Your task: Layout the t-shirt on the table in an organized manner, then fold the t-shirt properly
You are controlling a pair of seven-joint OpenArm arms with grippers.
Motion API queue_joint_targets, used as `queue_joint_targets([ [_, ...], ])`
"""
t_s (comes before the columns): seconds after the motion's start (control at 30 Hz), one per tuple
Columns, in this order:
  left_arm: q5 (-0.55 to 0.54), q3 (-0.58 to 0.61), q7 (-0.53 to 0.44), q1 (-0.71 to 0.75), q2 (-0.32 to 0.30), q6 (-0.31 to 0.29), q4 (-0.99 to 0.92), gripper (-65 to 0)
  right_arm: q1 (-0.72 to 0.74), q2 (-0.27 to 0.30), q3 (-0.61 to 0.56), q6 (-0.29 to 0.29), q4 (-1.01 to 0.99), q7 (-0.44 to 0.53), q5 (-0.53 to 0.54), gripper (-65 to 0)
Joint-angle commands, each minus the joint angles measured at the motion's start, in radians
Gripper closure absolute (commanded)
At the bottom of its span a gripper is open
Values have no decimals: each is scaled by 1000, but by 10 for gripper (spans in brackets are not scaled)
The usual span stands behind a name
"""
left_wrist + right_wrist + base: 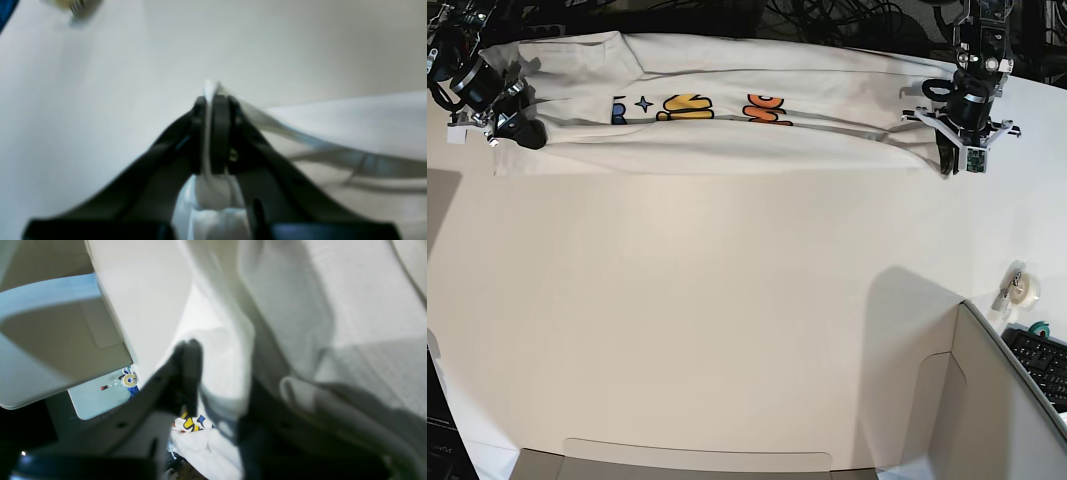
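The white t-shirt (727, 140) lies stretched in a long band across the far part of the table (727, 320), its colourful lettering facing up. My left gripper (957, 155) is at the band's right end. In the left wrist view its fingertips (208, 100) are shut on a thin edge of the t-shirt (350, 123), which trails away to the right. My right gripper (522, 132) is at the band's left end. In the right wrist view that gripper (190, 346) looks shut on bunched t-shirt cloth (333, 306), which covers one finger.
A grey cardboard wall (1007, 400) rises at the near right, and a flat cardboard piece (697, 460) lies along the near edge. A tape roll (1024, 290) and a keyboard (1042, 360) sit at the right. Dark cables (847, 20) run behind the table.
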Motion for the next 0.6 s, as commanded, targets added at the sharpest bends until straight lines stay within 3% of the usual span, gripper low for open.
queue_joint_targets([
  [0.0, 2, -8, -13, -6, -12, 9, 20, -92, 3, 20, 10, 9, 15, -2, 23, -114],
  [0.17, 2, -8, 8, -6, -9, 9, 64, -115, 7, 34, 11, 9, 18, -1, 23, -191],
  [0.57, 4, -9, 10, -6, 7, 9, 95, -115, 29, 68, 13, 9, 18, 4, 23, -195],
])
